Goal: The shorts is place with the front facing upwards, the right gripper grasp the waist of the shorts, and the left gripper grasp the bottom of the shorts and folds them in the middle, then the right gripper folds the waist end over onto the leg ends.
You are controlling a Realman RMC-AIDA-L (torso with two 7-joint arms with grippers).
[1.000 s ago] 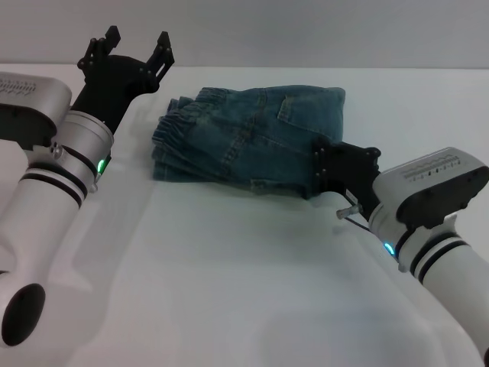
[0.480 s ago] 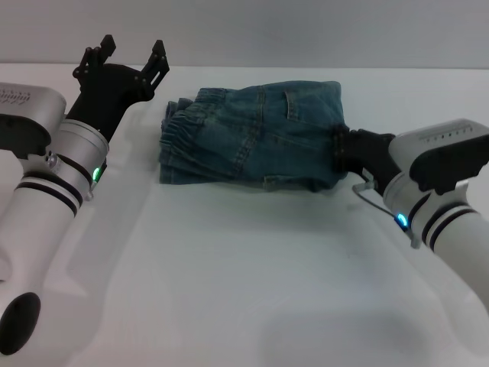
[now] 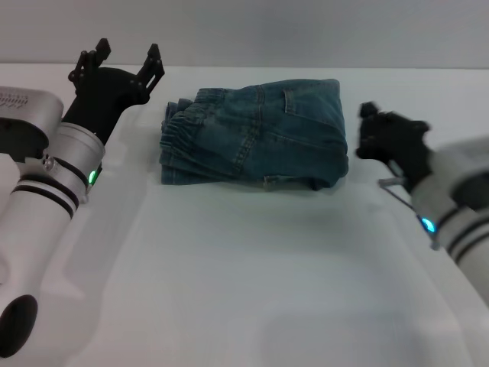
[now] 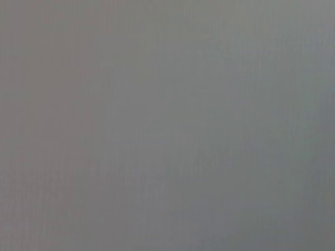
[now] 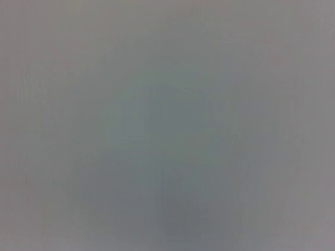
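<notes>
The right hand (image 3: 365, 131) has moved off the shorts (image 3: 256, 136) and pulled back to the right, so now there is a gap between them, and the left hand (image 3: 122, 60) has slid a bit farther left. On the left side, the left hand is held up near the far edge of the white surface (image 3: 229, 275), well apart from the shorts. Its two fingers (image 3: 153, 63) are spread wide and hold nothing. In the middle, the shorts lie folded in a thick bundle on the surface. The puckered stretchy waist (image 3: 174, 145) sits at the left end of the bundle, and the smooth folded edge is at the right end. The leg ends are hidden under the top layer, so I cannot tell just where they lie. On the right, the right hand is near the bundle but not touching it. It is blurred, so I cannot tell if its fingers are spread or pressed together. Both wrist views show only plain grey.
</notes>
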